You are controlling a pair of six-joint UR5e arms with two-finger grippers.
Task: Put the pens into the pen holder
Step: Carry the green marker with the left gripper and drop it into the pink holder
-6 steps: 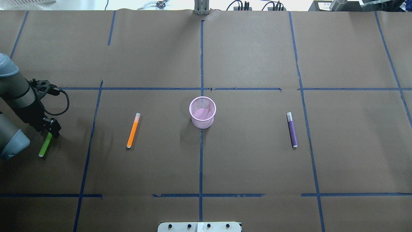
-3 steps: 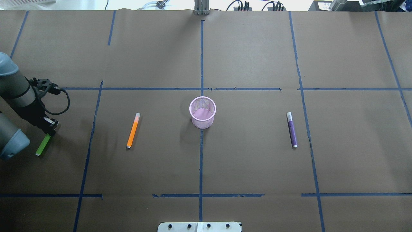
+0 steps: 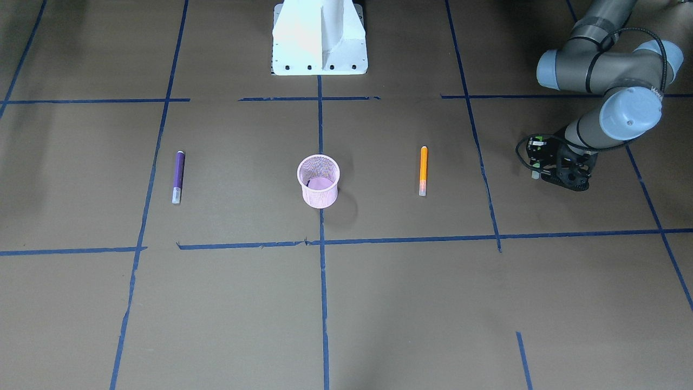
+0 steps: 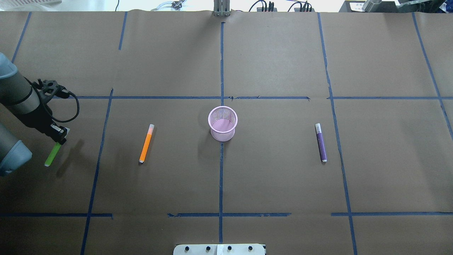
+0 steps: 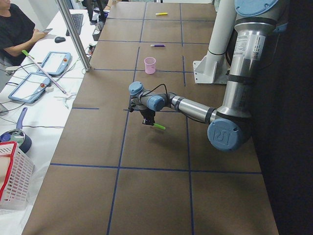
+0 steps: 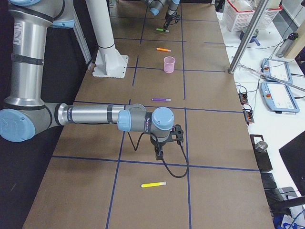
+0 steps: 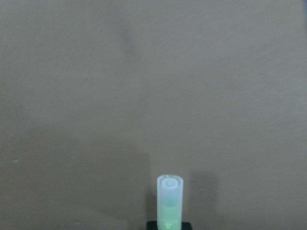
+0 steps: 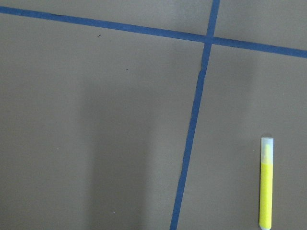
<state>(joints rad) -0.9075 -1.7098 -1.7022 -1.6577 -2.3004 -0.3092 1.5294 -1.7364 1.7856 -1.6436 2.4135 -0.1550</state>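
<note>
Left tool (image 4: 59, 137), at the left edge of the overhead frame, was clamped on the green pen (image 4: 52, 156) at its pale cap end, and the green body slanted toward the lower left. On the surface (image 4: 276, 177) the orange pen (image 4: 146, 143) lay left of center, well apart from this tool. The pen holder (image 4: 222, 124) stood upright at center, with the purple pen (image 4: 321, 142) lying to its right. For the right tool (image 6: 158, 155), I cannot tell if it was apart or together.
</note>
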